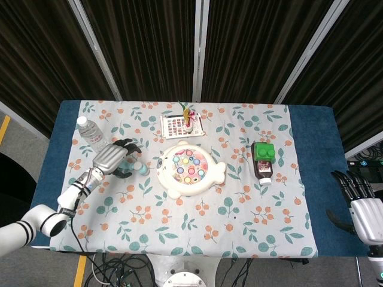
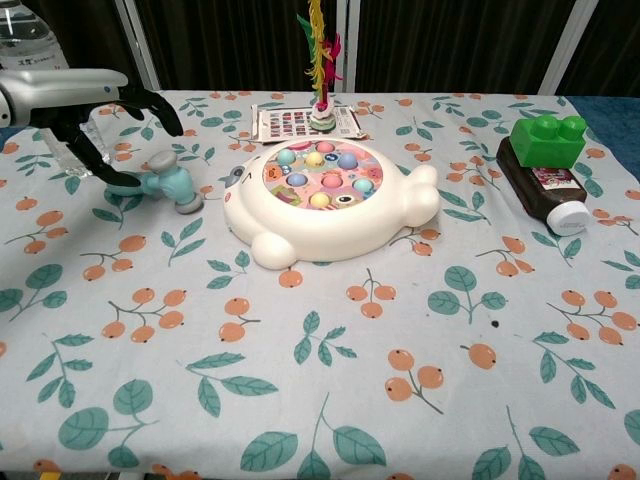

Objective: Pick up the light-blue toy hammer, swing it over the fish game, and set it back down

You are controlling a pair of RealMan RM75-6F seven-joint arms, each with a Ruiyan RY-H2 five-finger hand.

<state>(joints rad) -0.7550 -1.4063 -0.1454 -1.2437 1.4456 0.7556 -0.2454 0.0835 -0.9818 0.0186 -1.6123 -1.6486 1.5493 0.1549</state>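
Note:
The light-blue toy hammer [image 1: 140,169] [image 2: 172,183] lies on the floral cloth just left of the white fish game [image 1: 188,169] [image 2: 325,195]. My left hand [image 1: 114,158] [image 2: 85,95] hovers over the hammer's handle with its fingers spread. The thumb lies beside the handle's end and the other fingers arch above it; nothing is gripped. The handle is partly hidden by the hand. My right hand [image 1: 361,206] is held off the table's right edge with fingers apart and nothing in it; only the head view shows it.
A water bottle [image 1: 91,133] [image 2: 30,35] stands behind my left hand. A card with a feather toy [image 1: 182,124] [image 2: 305,120] lies behind the fish game. A brown bottle with a green block [image 1: 263,158] [image 2: 545,165] lies at the right.

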